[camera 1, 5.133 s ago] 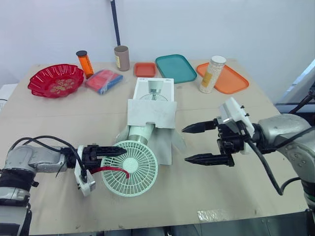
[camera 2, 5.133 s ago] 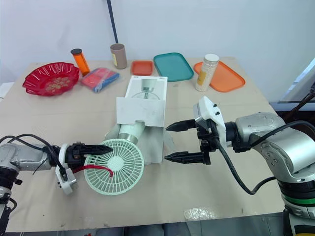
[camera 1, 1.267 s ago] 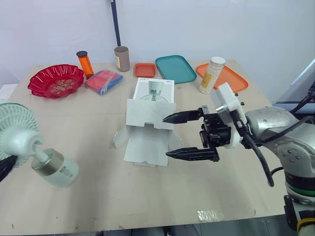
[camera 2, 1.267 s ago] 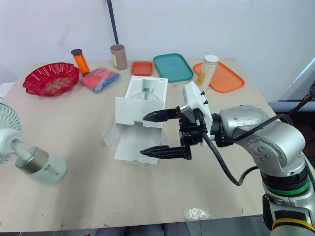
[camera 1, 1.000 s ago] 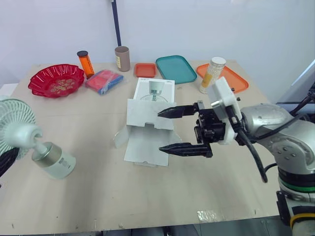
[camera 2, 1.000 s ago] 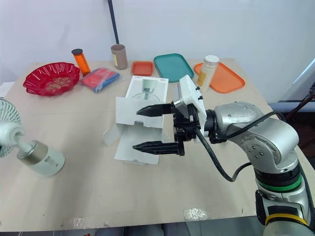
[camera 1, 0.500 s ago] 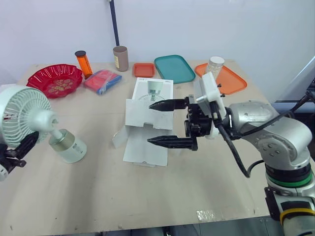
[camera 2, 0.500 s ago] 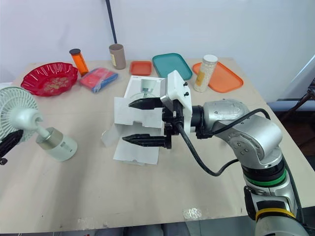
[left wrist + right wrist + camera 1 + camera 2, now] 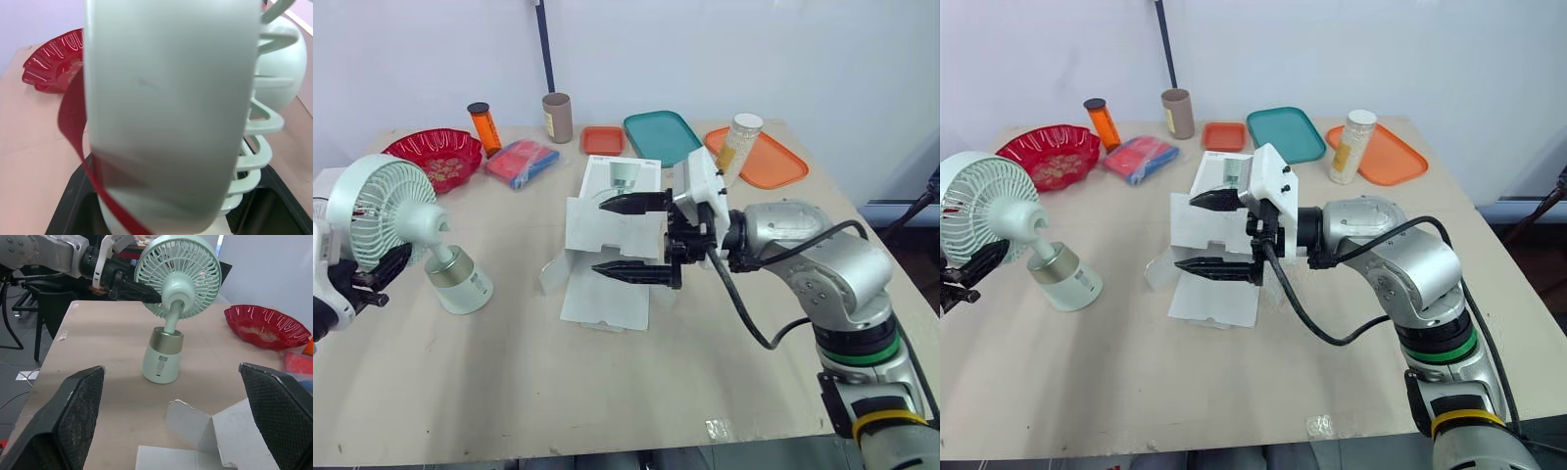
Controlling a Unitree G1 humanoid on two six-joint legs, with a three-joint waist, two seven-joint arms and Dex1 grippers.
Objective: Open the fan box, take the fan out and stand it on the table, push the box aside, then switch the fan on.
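Observation:
The mint-green fan stands slightly tilted at the table's left, its cylindrical base on the tabletop. My left gripper is shut on the lower rim of the fan's grille, where a red strap hangs. The white fan box lies open and empty at the table's middle, flaps spread. My right gripper hovers open just above the box, its fingertips pointing left toward the fan. The right wrist view shows the fan past the box flap.
Along the back edge sit a red bowl, an orange bottle, a brown cup, a red-and-blue packet, a small orange tray, a teal tray, and a jar by an orange tray.
My left gripper drew the fan out of the box, carried it left and tipped it up onto its base. My right gripper slid left over the box, staying open.

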